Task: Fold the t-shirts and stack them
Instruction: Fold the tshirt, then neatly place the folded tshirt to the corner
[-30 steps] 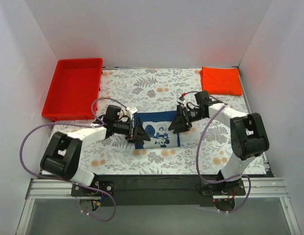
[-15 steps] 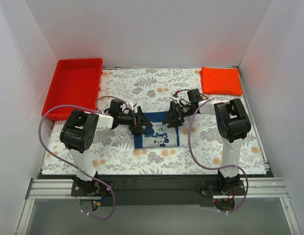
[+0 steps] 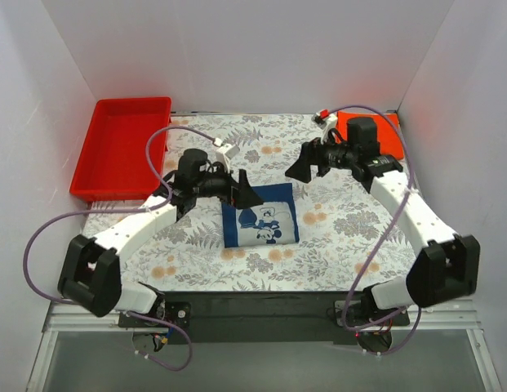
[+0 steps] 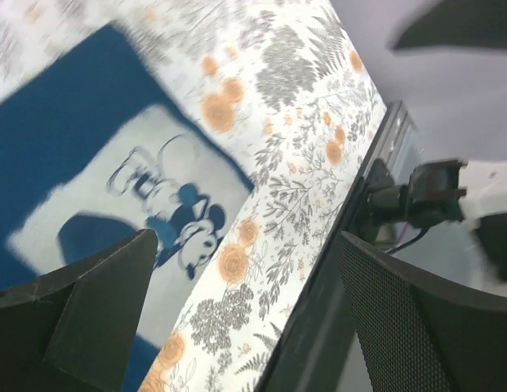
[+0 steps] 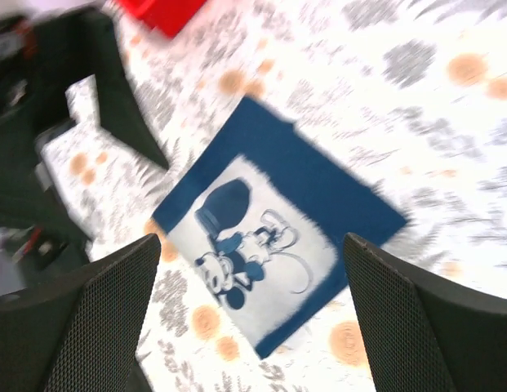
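The navy blue t-shirt (image 3: 260, 216) with its white cartoon print lies folded square on the floral cloth at the table's middle; it also shows in the left wrist view (image 4: 90, 171) and the right wrist view (image 5: 277, 220). The orange-red t-shirt (image 3: 385, 137) lies folded at the back right corner, partly hidden by my right arm. My left gripper (image 3: 243, 189) is open and empty, raised over the navy shirt's back left corner. My right gripper (image 3: 299, 167) is open and empty, raised behind the navy shirt's back right corner.
A rigid red plastic tray (image 3: 122, 147) stands at the back left. White walls close in the left, back and right sides. A black rail (image 3: 261, 306) runs along the table's near edge, seen in the left wrist view (image 4: 335, 278) too.
Both grippers have lifted off the navy shirt and moved back. The right one moved back and right toward the orange-red shirt. The navy shirt stays folded flat.
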Motion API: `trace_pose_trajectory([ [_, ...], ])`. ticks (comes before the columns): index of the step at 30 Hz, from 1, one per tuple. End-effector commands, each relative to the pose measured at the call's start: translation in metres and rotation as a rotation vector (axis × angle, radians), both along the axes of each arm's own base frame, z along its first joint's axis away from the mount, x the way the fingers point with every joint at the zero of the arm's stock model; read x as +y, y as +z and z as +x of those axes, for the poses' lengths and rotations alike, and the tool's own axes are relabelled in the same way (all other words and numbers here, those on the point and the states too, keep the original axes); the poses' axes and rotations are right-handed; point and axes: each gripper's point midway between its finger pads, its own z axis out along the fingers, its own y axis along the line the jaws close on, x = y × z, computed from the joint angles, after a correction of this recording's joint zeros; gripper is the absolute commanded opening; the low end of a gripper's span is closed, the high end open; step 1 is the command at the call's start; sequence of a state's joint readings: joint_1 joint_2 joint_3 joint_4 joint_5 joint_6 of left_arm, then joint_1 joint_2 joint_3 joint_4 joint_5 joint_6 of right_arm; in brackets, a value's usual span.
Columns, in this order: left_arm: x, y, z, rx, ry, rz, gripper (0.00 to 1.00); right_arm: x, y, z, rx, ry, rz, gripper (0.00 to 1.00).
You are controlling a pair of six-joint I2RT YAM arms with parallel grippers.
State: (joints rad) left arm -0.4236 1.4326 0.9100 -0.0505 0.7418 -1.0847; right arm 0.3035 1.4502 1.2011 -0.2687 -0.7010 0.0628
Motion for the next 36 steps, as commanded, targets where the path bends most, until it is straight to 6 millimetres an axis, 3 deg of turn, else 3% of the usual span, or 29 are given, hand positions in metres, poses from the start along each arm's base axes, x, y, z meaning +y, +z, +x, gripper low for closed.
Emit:
trace_pose_trajectory([
  [1,-0.008,-0.011,-0.013,-0.365,-0.054,0.3,0.87,-0.047,-0.021,0.005,-0.04,-0.19,-0.175,0.98],
  [3,-0.014,-0.024,-0.017,-0.477,-0.089,0.404,0.84,-0.065,-0.027,0.003,0.003,-0.291,-0.211,0.98],
  [8,-0.05,-0.05,-0.033,-0.755,-0.26,0.586,0.71,-0.085,-0.051,-0.023,0.129,-0.311,-0.188,0.98],
  [14,-0.103,-0.077,-0.07,-1.034,-0.492,0.596,0.56,-0.109,-0.076,-0.028,0.244,-0.411,-0.154,0.98],
  [16,-0.111,-0.091,-0.074,-1.06,-0.519,0.626,0.44,-0.108,-0.083,-0.032,0.283,-0.404,-0.129,0.98],
  [17,-0.119,-0.088,-0.073,-1.07,-0.512,0.61,0.42,-0.11,-0.084,-0.032,0.292,-0.408,-0.122,0.98],
  [26,-0.145,-0.11,-0.076,-1.101,-0.572,0.572,0.32,-0.111,-0.099,-0.032,0.373,-0.443,-0.092,0.98],
  [36,-0.148,-0.133,-0.07,-1.121,-0.596,0.612,0.32,-0.099,-0.11,-0.038,0.46,-0.399,-0.032,0.98],
])
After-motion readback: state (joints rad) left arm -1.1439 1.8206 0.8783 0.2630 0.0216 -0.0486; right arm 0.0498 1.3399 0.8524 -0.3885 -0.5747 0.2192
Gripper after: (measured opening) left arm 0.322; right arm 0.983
